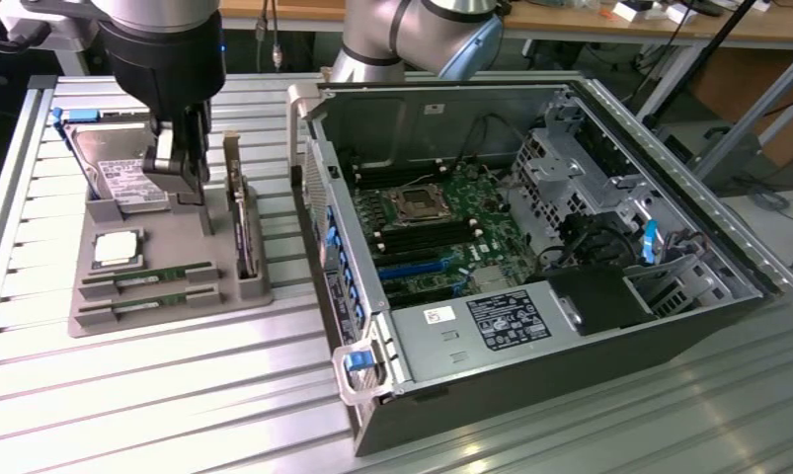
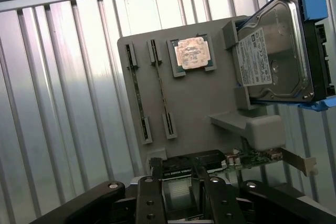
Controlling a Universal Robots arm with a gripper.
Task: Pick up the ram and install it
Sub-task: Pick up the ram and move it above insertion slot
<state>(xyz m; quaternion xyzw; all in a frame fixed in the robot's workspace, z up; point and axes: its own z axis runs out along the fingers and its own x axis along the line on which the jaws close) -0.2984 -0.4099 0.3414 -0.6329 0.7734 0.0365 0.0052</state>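
On tray (image 1: 172,237), ram (image 1: 146,275) on edge, long axis across exterior view; fingers (image 2: 149,203) apart

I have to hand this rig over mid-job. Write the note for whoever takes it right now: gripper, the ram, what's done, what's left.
Gripper: open and empty, hovering over the grey plastic parts tray, between the silver hard drive and the green expansion card.
Ram: two long, narrow green ram sticks lie side by side in tray slots next to the square silver CPU chip, apart from the gripper.
Done: nothing on the ram yet.
Left: pick-up, and install in the open computer case.
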